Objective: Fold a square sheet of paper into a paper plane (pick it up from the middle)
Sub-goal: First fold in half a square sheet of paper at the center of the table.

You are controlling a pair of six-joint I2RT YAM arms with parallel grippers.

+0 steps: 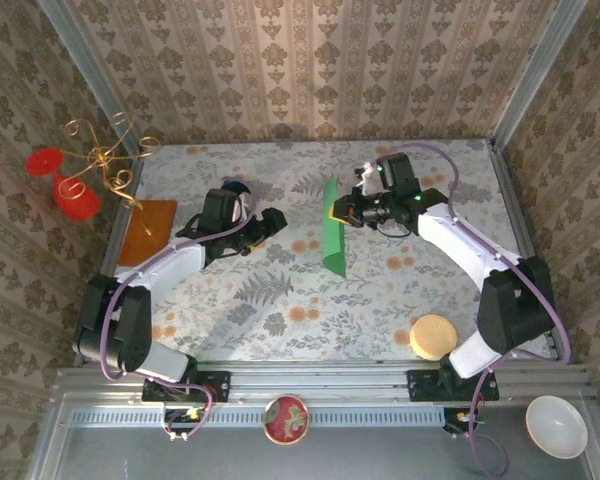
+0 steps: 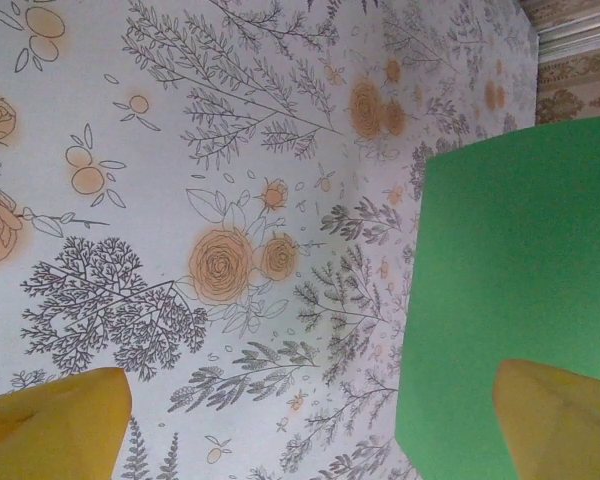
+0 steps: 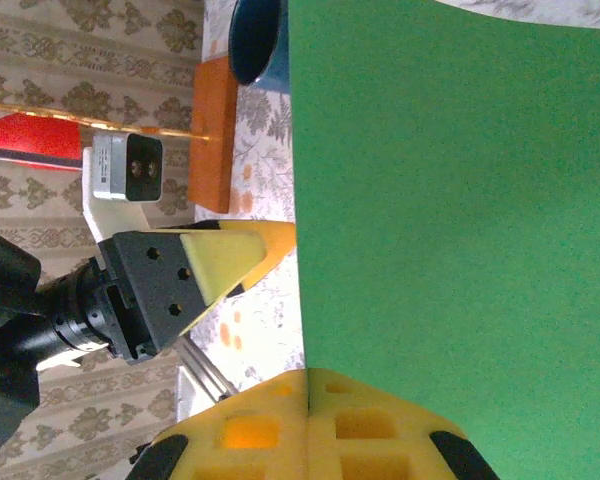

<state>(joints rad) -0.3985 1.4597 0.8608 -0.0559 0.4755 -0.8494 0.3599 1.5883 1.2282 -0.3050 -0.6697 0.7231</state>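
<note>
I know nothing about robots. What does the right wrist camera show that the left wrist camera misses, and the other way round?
Right wrist view: the right gripper shut on the bright green paper sheet, with a dark blue mug and a flat orange-brown square sheet behind.
Left wrist view: the left gripper seen from its own wrist, its two yellow fingertips standing wide apart over the table.
Both: the green paper, the floral tablecloth and a yellow finger of the left gripper.
</note>
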